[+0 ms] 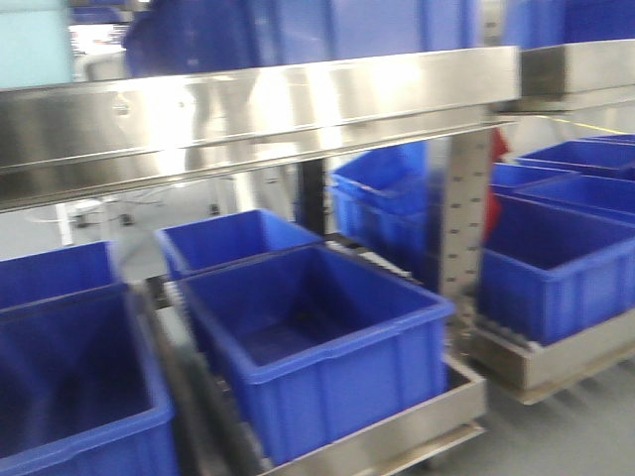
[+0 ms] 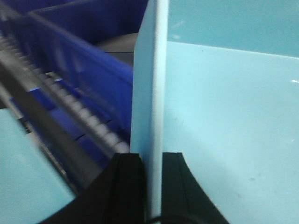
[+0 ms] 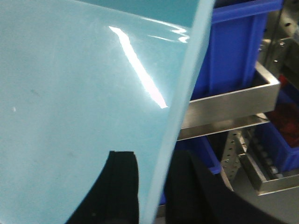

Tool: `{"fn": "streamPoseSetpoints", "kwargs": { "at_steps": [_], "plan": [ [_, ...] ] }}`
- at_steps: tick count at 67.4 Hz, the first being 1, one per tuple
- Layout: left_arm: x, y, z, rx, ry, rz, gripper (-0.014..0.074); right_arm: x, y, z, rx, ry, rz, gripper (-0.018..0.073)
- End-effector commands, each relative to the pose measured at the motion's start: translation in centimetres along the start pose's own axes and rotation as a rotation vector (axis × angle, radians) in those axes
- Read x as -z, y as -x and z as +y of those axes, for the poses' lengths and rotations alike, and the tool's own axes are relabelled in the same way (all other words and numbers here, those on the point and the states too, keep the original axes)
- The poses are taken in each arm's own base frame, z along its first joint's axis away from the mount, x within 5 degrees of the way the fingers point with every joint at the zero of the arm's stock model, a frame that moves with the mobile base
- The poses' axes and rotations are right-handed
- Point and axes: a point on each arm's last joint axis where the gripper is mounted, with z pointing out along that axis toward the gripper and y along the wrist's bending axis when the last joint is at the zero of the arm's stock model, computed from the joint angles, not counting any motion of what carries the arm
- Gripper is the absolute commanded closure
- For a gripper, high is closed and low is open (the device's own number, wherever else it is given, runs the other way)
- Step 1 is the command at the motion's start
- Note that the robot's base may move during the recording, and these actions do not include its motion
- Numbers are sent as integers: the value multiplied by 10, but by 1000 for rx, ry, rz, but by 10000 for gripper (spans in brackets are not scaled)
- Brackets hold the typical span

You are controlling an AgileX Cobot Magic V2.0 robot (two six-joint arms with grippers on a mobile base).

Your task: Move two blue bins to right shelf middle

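Note:
A pale sky-blue bin (image 2: 224, 116) fills both wrist views. My left gripper (image 2: 152, 157) is shut on its thick rim, one black finger outside and the other finger (image 2: 174, 186) inside. In the right wrist view the same kind of pale bin wall (image 3: 84, 84) stands tilted, and my right gripper (image 3: 155, 158) is shut on its edge, with one finger (image 3: 122, 186) against the inner face. Another pale-blue surface (image 2: 23, 182) shows at the lower left. The broad brushed-steel rail of the right shelf middle (image 1: 258, 109), with a stepped lip below it, crosses the front view. Neither gripper shows in the front view.
Royal-blue crates (image 1: 317, 347) sit on the low steel tier, with more at the right (image 1: 556, 263) and on top (image 1: 298, 30). A perforated post (image 1: 464, 213) splits the racks. A roller track (image 2: 88, 119) runs beside a blue crate (image 2: 79, 60). A steel rail (image 3: 229, 105) passes close to the right arm.

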Motion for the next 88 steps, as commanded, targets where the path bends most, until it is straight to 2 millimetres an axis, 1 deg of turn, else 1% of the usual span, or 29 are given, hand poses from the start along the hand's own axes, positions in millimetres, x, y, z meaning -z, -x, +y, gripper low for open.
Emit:
{"fn": "streamPoseSetpoints", "kwargs": {
  "at_steps": [1,88],
  "plan": [
    [5,10,-2,16,-14,-82,708,9,6,2,35,12,-47,712],
    [5,10,-2,16,-14,-82,708,9,6,2,35,12,-47,712]
  ]
}}
